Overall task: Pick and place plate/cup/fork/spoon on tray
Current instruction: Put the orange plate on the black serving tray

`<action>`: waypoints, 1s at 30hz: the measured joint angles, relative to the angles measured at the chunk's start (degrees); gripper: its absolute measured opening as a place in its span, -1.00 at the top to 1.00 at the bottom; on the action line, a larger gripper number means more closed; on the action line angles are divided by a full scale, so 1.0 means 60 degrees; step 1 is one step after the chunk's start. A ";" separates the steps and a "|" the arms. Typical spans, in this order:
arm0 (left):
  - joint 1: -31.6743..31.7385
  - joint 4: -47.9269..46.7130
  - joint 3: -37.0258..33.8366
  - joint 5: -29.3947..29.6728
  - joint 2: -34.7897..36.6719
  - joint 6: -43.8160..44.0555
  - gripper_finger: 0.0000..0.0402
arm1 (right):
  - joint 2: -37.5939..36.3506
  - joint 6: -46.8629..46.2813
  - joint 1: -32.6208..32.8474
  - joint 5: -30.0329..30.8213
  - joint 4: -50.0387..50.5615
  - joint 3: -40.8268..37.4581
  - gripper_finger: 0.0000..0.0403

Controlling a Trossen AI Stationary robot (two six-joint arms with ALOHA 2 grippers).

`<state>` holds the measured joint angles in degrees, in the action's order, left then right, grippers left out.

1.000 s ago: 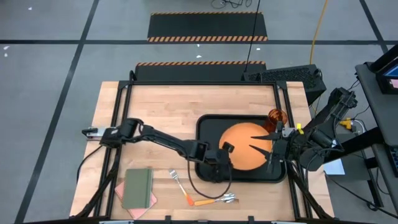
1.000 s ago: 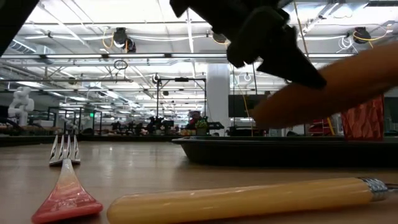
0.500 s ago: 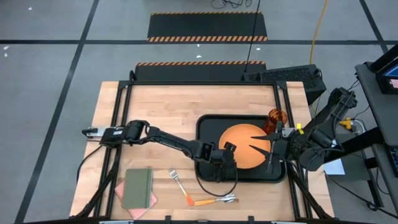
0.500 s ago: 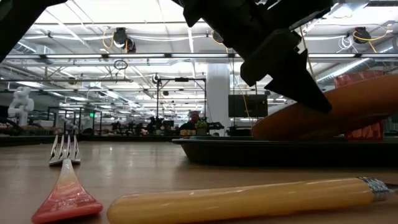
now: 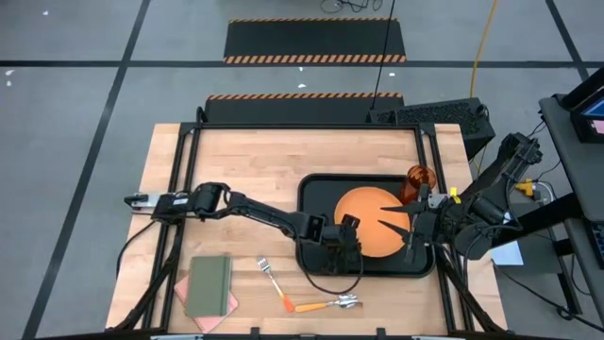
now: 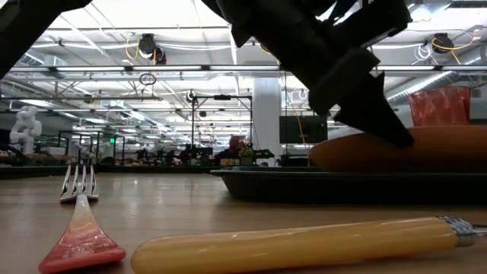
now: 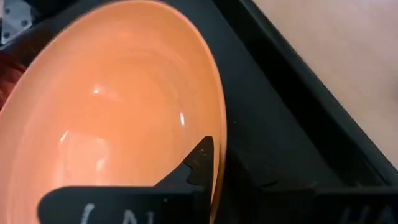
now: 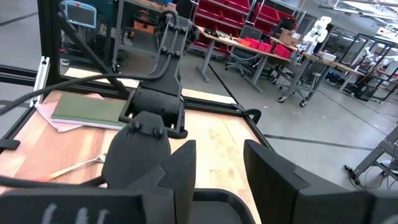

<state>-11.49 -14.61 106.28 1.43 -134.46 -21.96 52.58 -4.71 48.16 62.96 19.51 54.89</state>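
Left tool (image 5: 345, 236) pinches the plate (image 5: 370, 221) rim, seen in its wrist view; right tool (image 5: 404, 229) spread.

Dark jointed arms, black cables

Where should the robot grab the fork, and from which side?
Grip the fork across the middle of its pinkish-red handle, coming straight down from above. It lies flat on the bare wood, tines toward the table's far side, its handle end close to the spoon, so close the fingers across the handle's narrow width.
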 joint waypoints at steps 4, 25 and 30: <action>-0.0004 0.0234 0.0004 -0.0001 0.0012 0.0036 0.75 | 0.0000 0.0004 0.0000 0.0000 0.0004 0.0000 0.35; 0.0694 -0.3489 0.0000 0.2526 0.1852 0.2715 0.74 | 0.0007 -0.0028 0.0000 -0.0029 0.0012 -0.0004 0.35; 0.1261 -0.3581 -0.0244 0.2540 0.1536 0.4065 0.74 | 0.0029 -0.0098 0.0000 -0.0033 0.0010 -0.0005 0.35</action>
<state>-3.92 -36.09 104.82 16.67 -125.25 2.43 52.75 -5.30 48.16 62.76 19.57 54.86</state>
